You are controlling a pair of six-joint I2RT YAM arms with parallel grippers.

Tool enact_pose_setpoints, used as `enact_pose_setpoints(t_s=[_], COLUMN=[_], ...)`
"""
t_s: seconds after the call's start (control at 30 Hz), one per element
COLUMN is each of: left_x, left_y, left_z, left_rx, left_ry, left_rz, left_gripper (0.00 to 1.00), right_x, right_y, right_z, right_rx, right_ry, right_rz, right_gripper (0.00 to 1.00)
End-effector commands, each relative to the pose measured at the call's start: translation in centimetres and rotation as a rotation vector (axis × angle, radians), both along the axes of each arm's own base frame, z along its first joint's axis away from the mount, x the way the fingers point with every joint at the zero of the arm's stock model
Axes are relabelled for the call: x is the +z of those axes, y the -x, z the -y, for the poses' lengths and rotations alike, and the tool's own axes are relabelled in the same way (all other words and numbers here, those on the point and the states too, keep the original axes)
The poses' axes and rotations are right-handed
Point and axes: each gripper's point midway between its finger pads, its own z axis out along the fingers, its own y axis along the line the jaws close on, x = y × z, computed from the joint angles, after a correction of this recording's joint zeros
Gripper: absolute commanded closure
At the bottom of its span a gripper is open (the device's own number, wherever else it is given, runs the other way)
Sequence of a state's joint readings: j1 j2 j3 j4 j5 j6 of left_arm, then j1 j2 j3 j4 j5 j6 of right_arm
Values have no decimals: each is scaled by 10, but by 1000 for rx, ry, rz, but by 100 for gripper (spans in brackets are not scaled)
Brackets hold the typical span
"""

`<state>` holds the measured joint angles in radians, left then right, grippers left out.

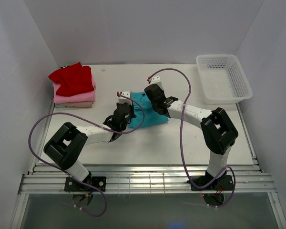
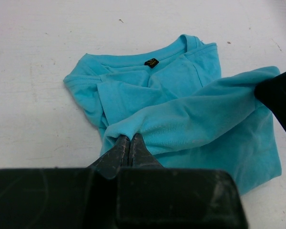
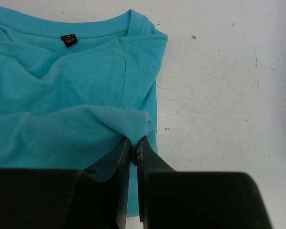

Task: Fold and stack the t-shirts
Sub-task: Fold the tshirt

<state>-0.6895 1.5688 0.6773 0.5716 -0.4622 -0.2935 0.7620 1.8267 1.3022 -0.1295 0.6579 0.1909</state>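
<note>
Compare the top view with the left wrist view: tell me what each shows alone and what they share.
Only the top view: the folded stack of red, pink and beige shirts at far left, and the basket at far right. Only the left wrist view: the neck label, and the left gripper shut on a fold. Both: the teal shirt on the table.

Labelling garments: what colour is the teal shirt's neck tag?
Black with yellow print; the tag is clearest in the right wrist view.
</note>
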Motion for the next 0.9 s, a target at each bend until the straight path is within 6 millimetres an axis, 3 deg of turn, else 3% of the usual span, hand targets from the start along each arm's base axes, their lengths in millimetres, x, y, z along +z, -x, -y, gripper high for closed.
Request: enact_pose_setpoints(t_s=[0.0,0.23,0.37,0.4,0.47,0.5,0.53,0.6,0.67,0.73,0.8,0.87], left_x=[13,1,-4,-3,2,5,24,44,76,94,96,90], left_y=[-16,-37,-51,-60,-72,-79,-90,-100,-111,-114,-112,-101], left_z=[11,10,5,4,1,-3,-6,-12,-18,-22,-23,-22], left_rx=[-44,-31,-9,4,37,55,97,139,184,201,203,181], left_ry=[39,29,36,38,34,24,31,25,22,19,28,76], left_rz=[34,24,19,23,41,52,93,138,198,222,217,195], left_gripper=[100,100,100,100,100,87,71,61,42,32,31,32], right_x=[17,-3,-8,-2,-4,12,20,47,76,97,119,100], right_y=[-23,-44,-58,-66,-78,-90,-97,-108,-111,-106,-98,-86], right_z=[-10,-13,-15,-18,-12,-15,-13,-5,5,13,17,14], right_rx=[8,11,3,-2,-33,-46,-52,-107,-134,-141,-130,-71], right_ry=[-41,-15,-20,-38,-10,-30,-14,9,43,47,12,-5], right_rz=[55,32,43,68,85,138,165,235,306,345,384,342], right_gripper=[92,92,92,92,77,72,64,61,54,53,53,53])
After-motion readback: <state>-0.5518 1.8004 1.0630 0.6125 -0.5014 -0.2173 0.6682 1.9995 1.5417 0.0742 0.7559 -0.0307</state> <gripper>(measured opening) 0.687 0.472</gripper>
